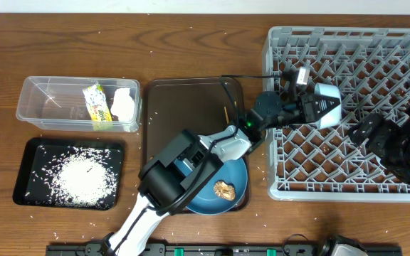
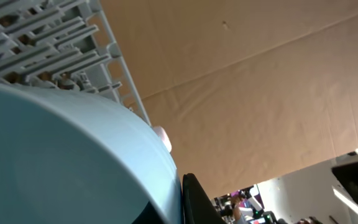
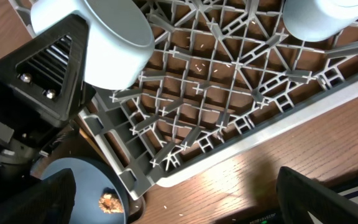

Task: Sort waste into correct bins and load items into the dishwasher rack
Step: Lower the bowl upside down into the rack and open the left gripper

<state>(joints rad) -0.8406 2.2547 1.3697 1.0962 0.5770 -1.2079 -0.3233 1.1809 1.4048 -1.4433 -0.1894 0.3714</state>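
At the far left, the yellow-green snack wrapper and the crumpled white tissue are seen lying side by side in the clear plastic tub. Just below it, the loose white rice is heaped in the black tray, and stray grains are scattered over the wooden table.

In the middle, the blue plate is set on the near end of the brown serving tray, and the small tan food scrap is carried on the plate. The plate is partly covered by the left arm, which is stretched across it toward the right.

The left gripper is clenched on the light-blue cup, which is held over the left part of the dishwasher rack. Whether the cup is touching the pegs cannot be told. In the left wrist view, the cup is pressed close against the lens beside one black finger.

Further right, the right gripper is held over the rack's right part. Its jaws are spread wide and nothing is grasped between them.
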